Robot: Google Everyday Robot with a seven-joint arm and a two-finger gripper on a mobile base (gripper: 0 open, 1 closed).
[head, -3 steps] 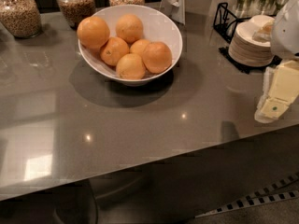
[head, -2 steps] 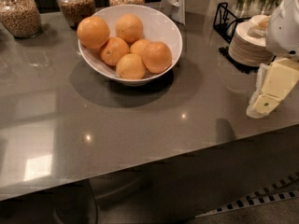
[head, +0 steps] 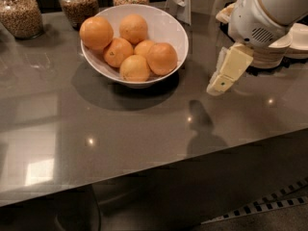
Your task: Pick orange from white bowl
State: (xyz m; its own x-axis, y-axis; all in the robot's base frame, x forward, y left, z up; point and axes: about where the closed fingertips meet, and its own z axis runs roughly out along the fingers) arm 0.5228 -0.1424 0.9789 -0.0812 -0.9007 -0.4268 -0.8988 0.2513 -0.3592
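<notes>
Plainly, with the gripper right of the white bowl, fully open, and the orange wedged against neighbouring oranges inside its right side, a careless reach could clip the rim or dislodge fruit.

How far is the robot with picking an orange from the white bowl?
Done: nothing yet; all six oranges lie in the white bowl. In hand: the gripper hovers over the table, right of the bowl, holding no orange. Left: reach in, grasp one, lift it out.
</notes>
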